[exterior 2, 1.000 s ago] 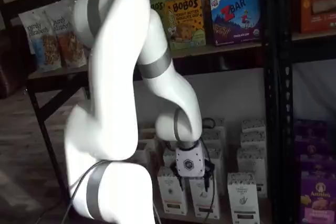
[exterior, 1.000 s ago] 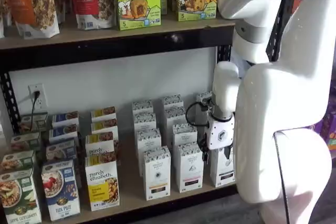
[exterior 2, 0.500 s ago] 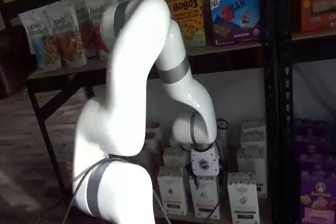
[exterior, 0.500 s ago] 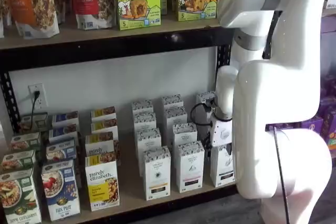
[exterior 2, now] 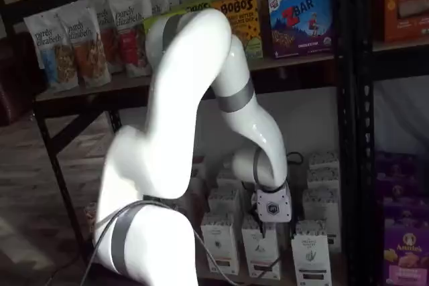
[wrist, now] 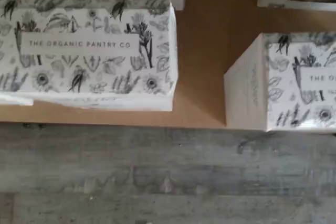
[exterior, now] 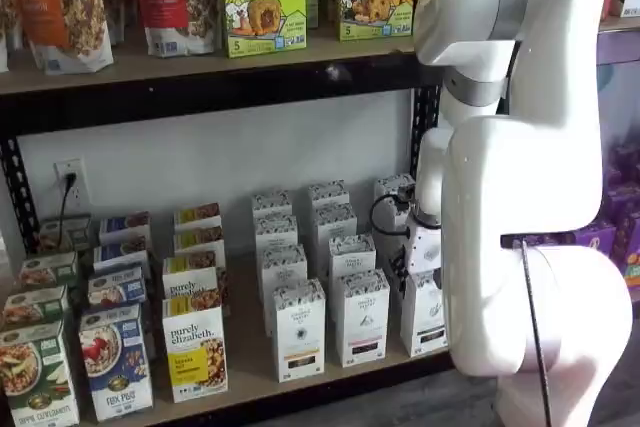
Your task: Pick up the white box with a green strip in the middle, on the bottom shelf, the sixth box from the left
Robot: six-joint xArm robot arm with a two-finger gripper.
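The white box (exterior: 424,312) stands at the right end of the front row on the bottom shelf (exterior: 245,362), with a dark strip low on its front. It also shows in a shelf view (exterior 2: 310,254). My gripper (exterior: 424,271) hangs just above and in front of this box, half hidden by the arm. In a shelf view (exterior 2: 270,226) it sits low between two front cartons. Its fingers are not clear enough to tell whether they are open or shut. The wrist view shows two speckled carton tops; the one cut by the frame edge (wrist: 296,80) seems to be the white box.
A white carton with a reddish strip (exterior: 360,317) and one with a black dot (exterior: 299,330) stand beside the white box. More cartons fill the rows behind. The black upright (exterior 2: 348,132) and the arm's bulky links (exterior: 530,187) crowd the right side. Grey floor (wrist: 168,177) lies beyond the board's edge.
The gripper has slid along the front row toward the white box. The arm's upper links have swung with it.
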